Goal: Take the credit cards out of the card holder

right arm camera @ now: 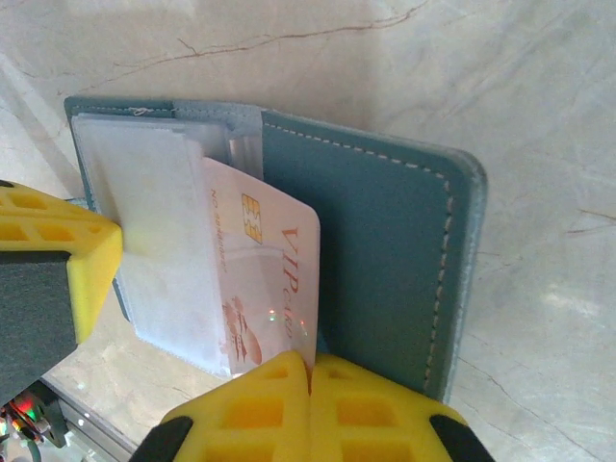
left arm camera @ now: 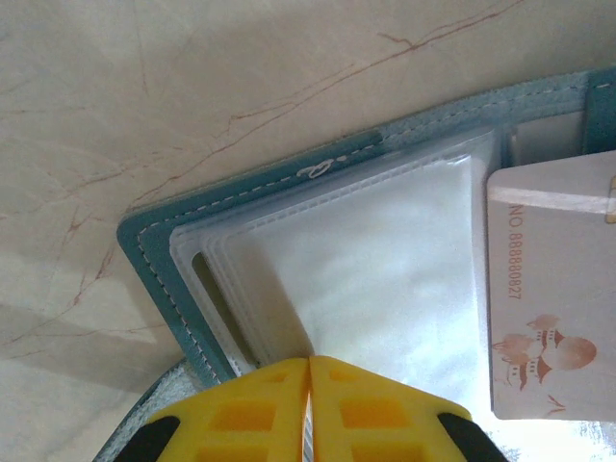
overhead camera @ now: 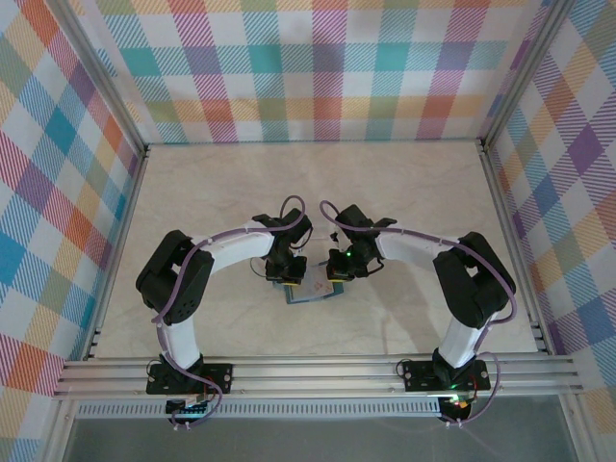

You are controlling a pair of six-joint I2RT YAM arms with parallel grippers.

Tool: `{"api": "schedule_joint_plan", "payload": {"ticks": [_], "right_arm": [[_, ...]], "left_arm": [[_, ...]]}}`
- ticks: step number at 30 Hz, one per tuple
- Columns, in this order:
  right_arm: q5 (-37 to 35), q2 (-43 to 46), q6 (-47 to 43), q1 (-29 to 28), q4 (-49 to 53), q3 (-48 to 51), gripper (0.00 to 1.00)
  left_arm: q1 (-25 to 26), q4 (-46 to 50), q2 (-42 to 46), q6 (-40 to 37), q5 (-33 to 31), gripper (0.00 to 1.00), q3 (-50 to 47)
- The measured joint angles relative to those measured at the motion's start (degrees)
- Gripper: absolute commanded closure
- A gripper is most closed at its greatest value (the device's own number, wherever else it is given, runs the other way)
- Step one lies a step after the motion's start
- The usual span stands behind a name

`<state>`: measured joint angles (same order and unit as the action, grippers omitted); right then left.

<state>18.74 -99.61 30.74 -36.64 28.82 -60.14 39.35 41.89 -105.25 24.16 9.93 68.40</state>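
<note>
The teal card holder [overhead camera: 306, 296] lies open on the table between both arms. In the left wrist view my left gripper [left arm camera: 310, 364] is shut on the edge of the clear plastic sleeves [left arm camera: 385, 279] inside the card holder [left arm camera: 154, 260]. A whitish-pink credit card [right arm camera: 274, 279] with a chip and "VIP" lettering sticks partly out of a sleeve. My right gripper [right arm camera: 310, 364] is shut on that card's near edge, next to the teal cover [right arm camera: 385, 250]. The same card [left arm camera: 549, 289] appears at the right of the left wrist view. From above, the left gripper [overhead camera: 286, 277] and right gripper [overhead camera: 339, 274] almost touch.
The beige marble-look table [overhead camera: 318, 183] stretches away behind the holder. Plaid walls [overhead camera: 318, 67] close it in on three sides, with aluminium rails [overhead camera: 318, 371] along the near edge. A yellow finger of the left gripper [right arm camera: 58, 260] is close beside the sleeves.
</note>
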Motion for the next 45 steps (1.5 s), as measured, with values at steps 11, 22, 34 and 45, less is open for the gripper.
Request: {"api": "schedule_joint_plan", "payload": {"ticks": [11, 22, 34, 45], "right_arm": [[-1.51, 0.04, -0.42, 0.0, 2.23, -0.96, 0.98], [1.95, 0.04, 0.63, 0.0, -1.05, -0.15, 0.89], [4.81, 0.24, 2.08, 0.31, -3.28, 0.46, 0.89], [4.68, 0.24, 2.21, 0.31, -3.26, 0.46, 0.97]], "left_arm": [[0.0, 0.0, 0.0, 0.04, 0.0, 0.9, 0.0], [0.0, 0.0, 0.0, 0.04, 0.02, 0.89, 0.0], [0.28, -0.09, 0.0, 0.24, 0.0, 0.86, 0.0], [0.33, -0.11, 0.52, 0.46, -0.42, 0.84, -0.02]]}}
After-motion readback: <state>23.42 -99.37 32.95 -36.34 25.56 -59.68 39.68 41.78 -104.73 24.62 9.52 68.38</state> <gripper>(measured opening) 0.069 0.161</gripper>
